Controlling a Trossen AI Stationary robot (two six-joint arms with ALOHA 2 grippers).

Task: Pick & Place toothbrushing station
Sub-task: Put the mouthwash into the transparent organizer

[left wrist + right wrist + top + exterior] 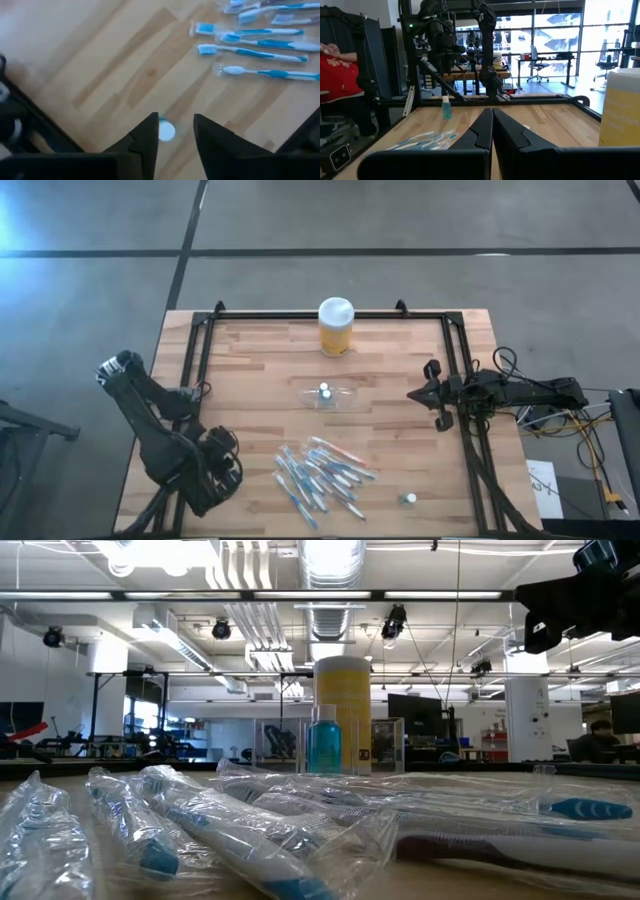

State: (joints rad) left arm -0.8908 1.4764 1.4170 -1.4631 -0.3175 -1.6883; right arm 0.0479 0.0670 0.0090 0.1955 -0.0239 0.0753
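The clear toothbrushing station (pixel 340 398) stands on the wooden table near its middle, with a small blue bottle with a white cap (pixel 325 391) upright in it. The bottle also shows in the low view (pixel 323 745). My left gripper (pixel 176 131) is open over the table's near left part (pixel 225 465), far from the station. A small white-and-blue round thing (pixel 166 131) shows on the table through its gap. My right gripper (pixel 492 117) is shut and empty, level, at the table's right side (pixel 415 394), pointing toward the station.
A yellow jar with a white lid (pixel 335 327) stands at the far middle edge. Several wrapped blue-and-white toothbrushes (pixel 320 475) lie in a pile near the front. A small white-capped thing (pixel 409 499) lies at the near right. A person in red (pixel 340 65) is beyond the table.
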